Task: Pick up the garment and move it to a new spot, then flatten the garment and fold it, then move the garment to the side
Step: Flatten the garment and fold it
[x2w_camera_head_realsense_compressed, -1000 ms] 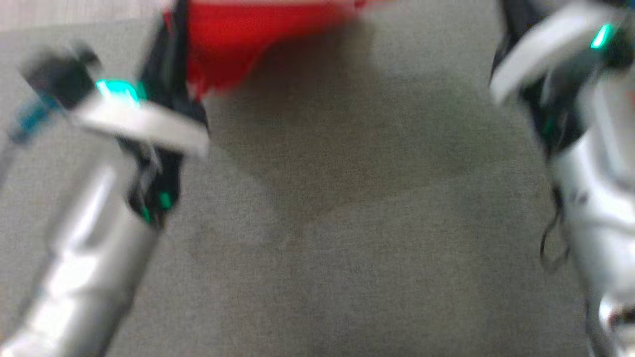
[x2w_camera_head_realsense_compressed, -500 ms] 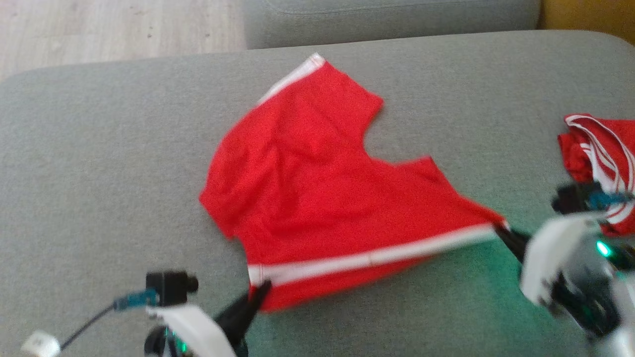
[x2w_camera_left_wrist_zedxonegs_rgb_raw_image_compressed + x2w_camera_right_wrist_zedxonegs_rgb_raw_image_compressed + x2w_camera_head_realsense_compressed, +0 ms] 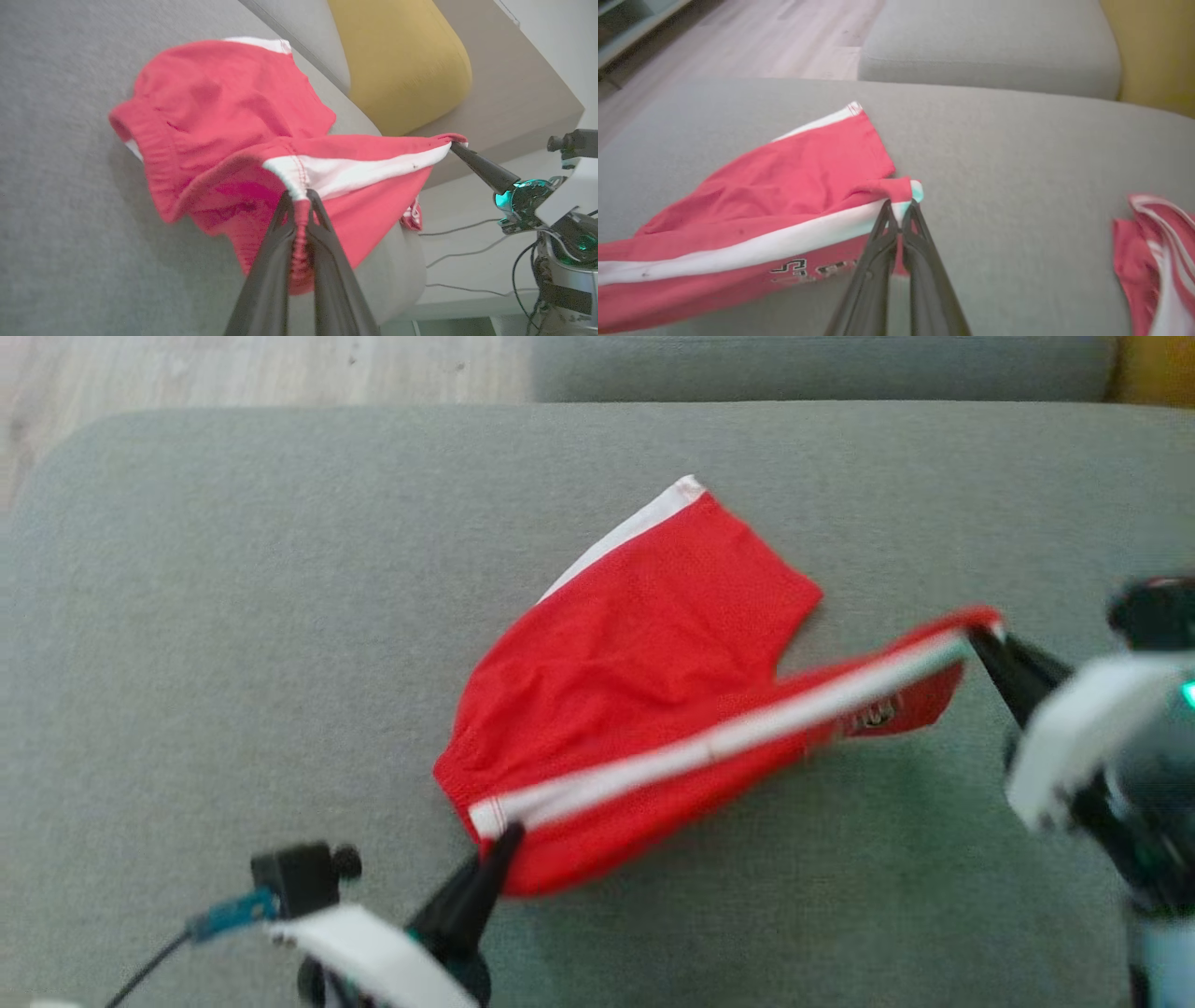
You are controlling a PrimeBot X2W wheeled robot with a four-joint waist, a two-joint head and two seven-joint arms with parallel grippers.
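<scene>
Red garment (image 3: 644, 644), pinched at its near corner by the closed jaws of the left gripper (image 3: 502, 842) near the front edge of the grey cushion (image 3: 233, 616), stretches along its lifted white stripe to the right gripper (image 3: 977, 637), likewise clamped on it, while its far leg lies flat toward the back edge.

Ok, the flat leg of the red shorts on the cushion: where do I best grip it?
Take the red shorts by the hem corner where the white stripe ends, coming low from the hem side. That corner juts out with cushion bare on two sides, so a finger should slip under. The right end effector, shut on the other leg, must release first.
</scene>
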